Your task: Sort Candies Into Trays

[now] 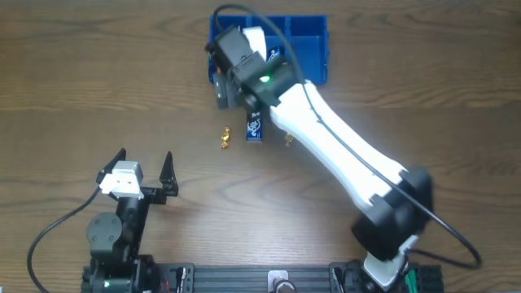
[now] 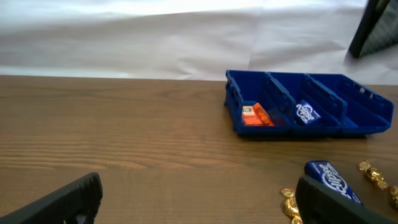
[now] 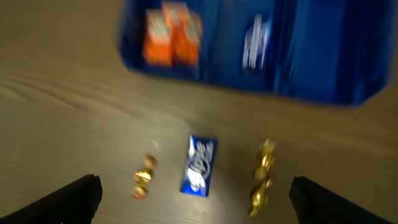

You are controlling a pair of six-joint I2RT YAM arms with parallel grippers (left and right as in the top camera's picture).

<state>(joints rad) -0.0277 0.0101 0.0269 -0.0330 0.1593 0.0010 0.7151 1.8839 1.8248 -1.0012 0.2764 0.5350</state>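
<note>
A blue three-compartment tray [image 1: 316, 32] stands at the back of the table. Two orange candies [image 3: 172, 40] lie in one end compartment and a blue-wrapped candy [image 3: 254, 42] in the middle one. On the table in front of the tray lie a blue candy bar [image 1: 255, 126], a gold candy [image 1: 225, 137] to its left and gold candies [image 1: 288, 140] to its right. My right gripper [image 3: 196, 205] hangs open and empty above these loose candies. My left gripper [image 1: 145, 167] stands open and empty near the front left, well short of the candies.
The tray's third compartment [image 2: 348, 106] looks empty. Wooden table [image 1: 423, 89] stretches to both sides of the tray. The right arm's white link [image 1: 334, 146] crosses the middle of the table. A white sheet [image 2: 155, 37] lies behind the table.
</note>
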